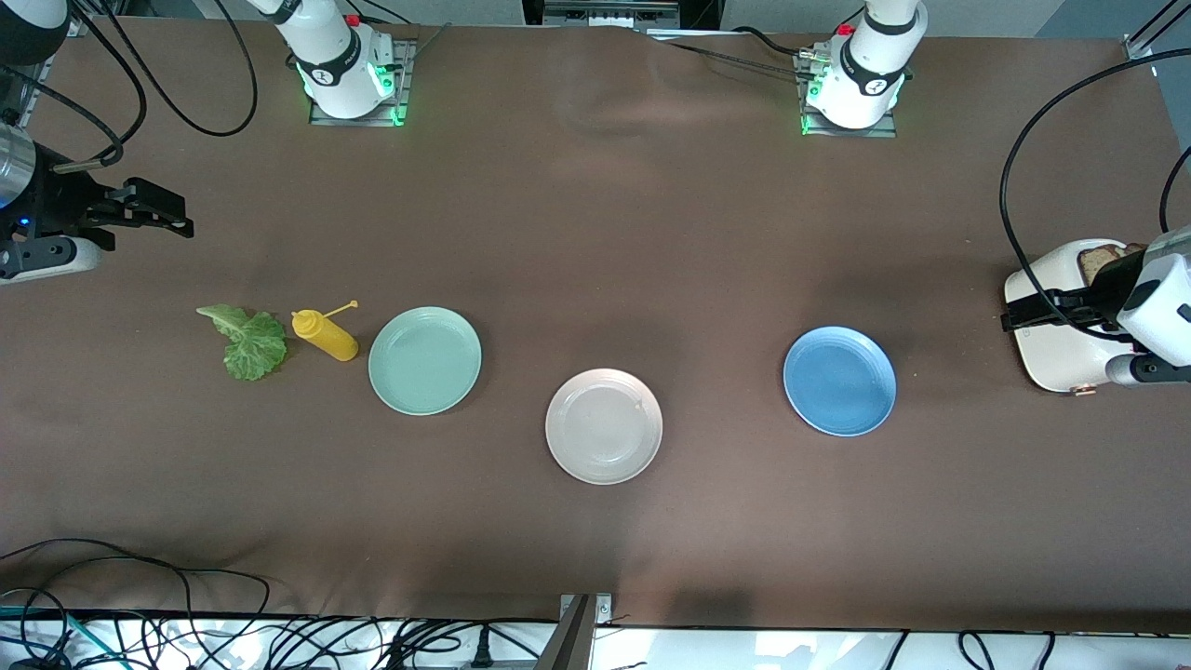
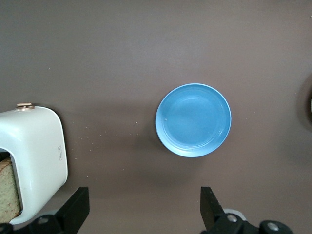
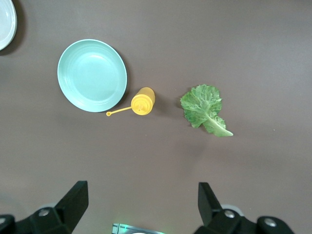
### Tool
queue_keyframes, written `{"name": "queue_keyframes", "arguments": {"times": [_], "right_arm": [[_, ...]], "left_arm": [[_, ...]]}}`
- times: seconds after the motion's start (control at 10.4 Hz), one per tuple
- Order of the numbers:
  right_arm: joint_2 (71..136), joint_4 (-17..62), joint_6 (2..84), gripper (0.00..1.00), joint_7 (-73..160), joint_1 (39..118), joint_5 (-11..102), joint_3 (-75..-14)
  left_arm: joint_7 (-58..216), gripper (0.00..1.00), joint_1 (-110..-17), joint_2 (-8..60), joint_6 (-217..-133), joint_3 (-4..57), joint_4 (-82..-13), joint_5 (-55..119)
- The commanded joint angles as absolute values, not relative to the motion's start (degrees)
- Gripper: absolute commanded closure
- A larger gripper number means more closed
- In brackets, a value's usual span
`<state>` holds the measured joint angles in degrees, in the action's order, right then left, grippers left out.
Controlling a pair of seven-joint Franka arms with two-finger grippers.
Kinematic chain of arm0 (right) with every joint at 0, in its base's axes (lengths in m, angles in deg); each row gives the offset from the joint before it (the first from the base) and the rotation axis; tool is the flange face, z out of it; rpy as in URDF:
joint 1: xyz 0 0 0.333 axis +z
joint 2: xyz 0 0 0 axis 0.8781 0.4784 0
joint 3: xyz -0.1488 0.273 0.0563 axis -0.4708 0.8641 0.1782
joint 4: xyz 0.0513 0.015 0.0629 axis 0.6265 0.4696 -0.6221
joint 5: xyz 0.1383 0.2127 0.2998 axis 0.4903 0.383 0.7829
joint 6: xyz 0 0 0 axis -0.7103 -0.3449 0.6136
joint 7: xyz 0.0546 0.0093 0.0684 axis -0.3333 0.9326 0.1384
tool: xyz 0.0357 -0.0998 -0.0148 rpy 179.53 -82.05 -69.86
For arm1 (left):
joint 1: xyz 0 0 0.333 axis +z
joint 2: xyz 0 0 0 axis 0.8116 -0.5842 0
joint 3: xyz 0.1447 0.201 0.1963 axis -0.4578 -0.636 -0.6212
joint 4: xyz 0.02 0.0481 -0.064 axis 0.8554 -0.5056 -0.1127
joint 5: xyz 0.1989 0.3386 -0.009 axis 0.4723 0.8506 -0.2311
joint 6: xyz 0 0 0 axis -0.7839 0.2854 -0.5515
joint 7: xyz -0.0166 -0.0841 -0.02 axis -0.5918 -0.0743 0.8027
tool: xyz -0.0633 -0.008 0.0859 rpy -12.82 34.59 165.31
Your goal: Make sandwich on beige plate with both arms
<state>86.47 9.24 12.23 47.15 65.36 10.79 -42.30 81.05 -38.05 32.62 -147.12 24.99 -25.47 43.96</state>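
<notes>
Hanging above the tabletop [image 1: 595, 233] at the left arm's end, the left gripper [image 2: 144, 207] has its jaws spread wide and grips nothing; its wrist view looks down past both black fingers [image 2: 75, 207] onto bare brown cloth, with the blue plate [image 1: 839, 381] farther out. Just beside those fingers sits a white toaster [image 1: 1061, 358], and a slice of brown bread [image 1: 1100, 256] stands in its slot, untouched.

At the right arm's end the right gripper [image 3: 141, 204] likewise hangs over the cloth with jaws wide apart and empty. Its wrist view takes in the lettuce leaf [image 1: 247, 341], the yellow squeeze bottle [image 1: 326, 334] and the mint green plate [image 1: 425, 360].

Midway along the tabletop, between the mint green and blue plates and a little nearer the front camera than either, lies the beige plate [image 1: 604, 426]. It is round, pale and glossy with a raised rim, and nothing rests on it apart from a tiny speck near its rim.

No sandwich is assembled: the lettuce leaf is crinkled, green with a pale stalk, lying flat near the right arm's end, just beside the bottle, which stands upright with its nozzle cap dangling. The bread is well apart from it in the toaster.
</notes>
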Motion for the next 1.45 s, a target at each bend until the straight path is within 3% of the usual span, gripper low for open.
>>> {"name": "queue_keyframes", "arguments": {"times": [0.0,1.35], "right_arm": [[86.8,8.1,11.0,0.00,46.6,65.2,11.0,-42.4],[86.9,8.6,11.2,0.00,46.1,65.4,11.3,-42.5]], "left_arm": [[82.0,0.00,-38.0,33.5,-147.1,25.4,-26.2,45.5],[82.0,0.00,-38.1,33.3,-147.1,25.4,-26.3,45.5]]}}
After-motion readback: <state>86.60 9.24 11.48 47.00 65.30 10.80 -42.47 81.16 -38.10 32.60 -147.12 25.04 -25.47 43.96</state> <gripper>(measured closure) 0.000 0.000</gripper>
